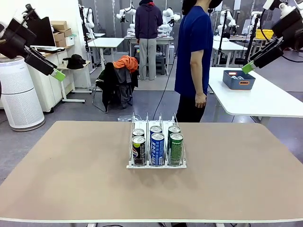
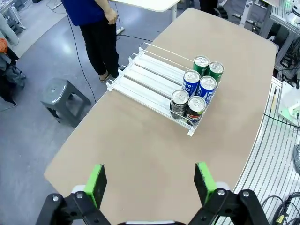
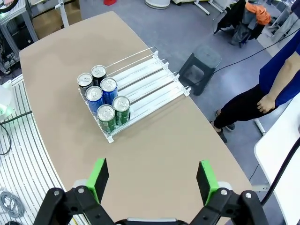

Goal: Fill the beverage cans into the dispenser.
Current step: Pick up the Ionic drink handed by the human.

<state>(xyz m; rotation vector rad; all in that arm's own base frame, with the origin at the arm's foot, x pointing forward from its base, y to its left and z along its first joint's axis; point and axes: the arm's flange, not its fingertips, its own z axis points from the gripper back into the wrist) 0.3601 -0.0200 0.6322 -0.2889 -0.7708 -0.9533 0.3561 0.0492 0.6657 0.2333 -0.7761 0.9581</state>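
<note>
- Dispenser point(image 1: 156, 166), mid-bench point(image 1: 71, 179): six beverage cans point(image 1: 157, 149), two per lane, at the robot-side end.
- Left hand point(image 2: 150, 181), right hand point(image 3: 152, 180): both released, raised, grasping nothing.

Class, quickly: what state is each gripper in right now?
Left gripper: open, holding nothing.
Right gripper: open, holding nothing.
</note>
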